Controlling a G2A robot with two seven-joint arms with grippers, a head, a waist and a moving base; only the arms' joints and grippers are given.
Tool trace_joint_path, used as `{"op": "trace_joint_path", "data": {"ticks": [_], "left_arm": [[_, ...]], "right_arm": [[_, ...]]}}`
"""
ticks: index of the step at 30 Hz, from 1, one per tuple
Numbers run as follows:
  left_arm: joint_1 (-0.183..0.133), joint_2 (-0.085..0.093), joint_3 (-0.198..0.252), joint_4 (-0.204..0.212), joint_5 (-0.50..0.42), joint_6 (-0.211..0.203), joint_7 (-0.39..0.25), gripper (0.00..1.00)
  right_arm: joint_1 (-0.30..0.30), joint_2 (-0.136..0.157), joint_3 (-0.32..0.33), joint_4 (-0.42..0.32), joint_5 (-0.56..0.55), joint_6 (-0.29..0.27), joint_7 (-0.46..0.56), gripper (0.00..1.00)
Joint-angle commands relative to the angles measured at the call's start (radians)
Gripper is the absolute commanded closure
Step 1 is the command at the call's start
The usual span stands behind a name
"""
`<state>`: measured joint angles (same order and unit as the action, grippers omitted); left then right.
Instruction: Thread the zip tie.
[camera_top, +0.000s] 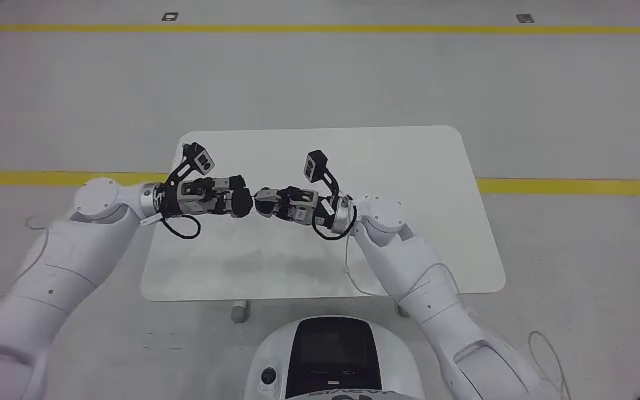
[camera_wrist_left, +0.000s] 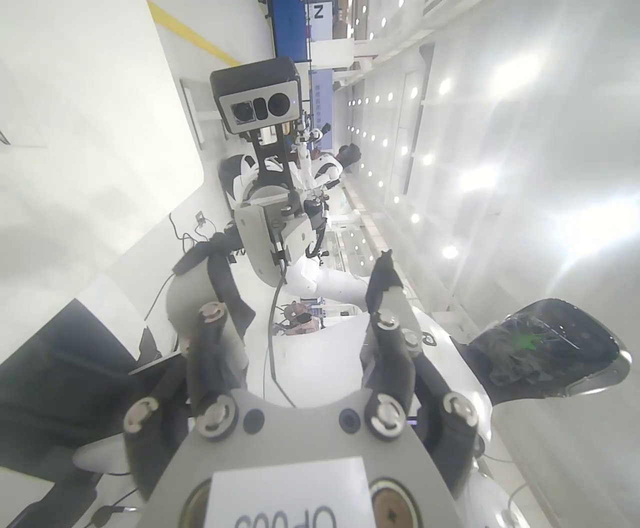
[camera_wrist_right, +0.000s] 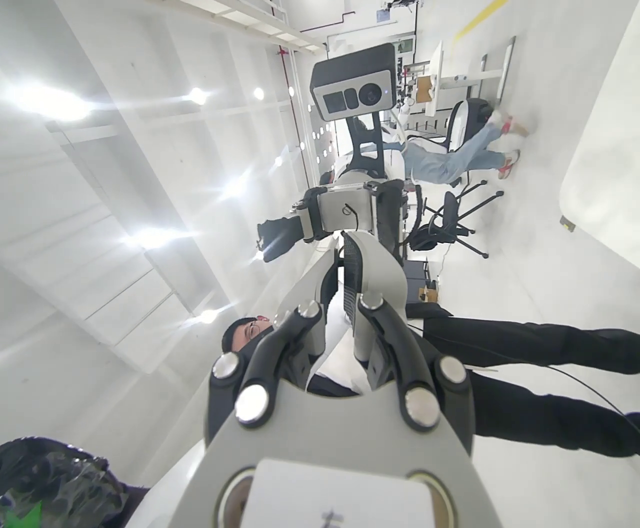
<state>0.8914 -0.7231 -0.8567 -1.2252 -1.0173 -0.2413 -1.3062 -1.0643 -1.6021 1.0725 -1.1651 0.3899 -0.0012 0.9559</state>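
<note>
Pale grey floor (camera_top: 300, 80) crossed by two yellow stripes (camera_top: 320, 28), with a white rounded-rectangular surface (camera_top: 420, 160) standing on it. Bright round ceiling lights (camera_wrist_left: 427, 159) overhead in a large white hall. Black office chair (camera_wrist_right: 445, 220) on the floor off to one side.

Both arms up above the middle of the surface, one from each side, tools nearly tip to tip. Left tool (camera_wrist_left: 300, 252) aimed at the right one, its two black-wrapped fingers (camera_wrist_left: 382, 280) spread well apart with nothing gripped. Right tool (camera_wrist_right: 341, 250) directly opposite, framed between those spread fingers in the left wrist view and a little farther off. Its pale fingers close together with only a narrow slit between them, a black ridged pad (camera_wrist_right: 350, 280) showing on one inner face.

Thin black zip tie (camera_wrist_left: 272, 330) pinched at the right tool's tips. From there, a gentle curve through the open space between the left tool's fingers and down toward its palm, touching neither finger. Hard to make out the tie's head or its free end.

Black camera box (camera_wrist_left: 257, 95) on a bracket above the right wrist, and a matching one (camera_wrist_right: 352, 87) above the left.
</note>
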Motion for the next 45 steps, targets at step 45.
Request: {"op": "trace_joint_path", "data": {"ticks": [45], "left_arm": [[0.055, -0.031, -0.073, -0.011, 0.077, 0.049, -0.016, 0.90]], "right_arm": [[-0.018, 0.044, -0.059, -0.055, 0.028, 0.010, -0.044, 1.00]]}}
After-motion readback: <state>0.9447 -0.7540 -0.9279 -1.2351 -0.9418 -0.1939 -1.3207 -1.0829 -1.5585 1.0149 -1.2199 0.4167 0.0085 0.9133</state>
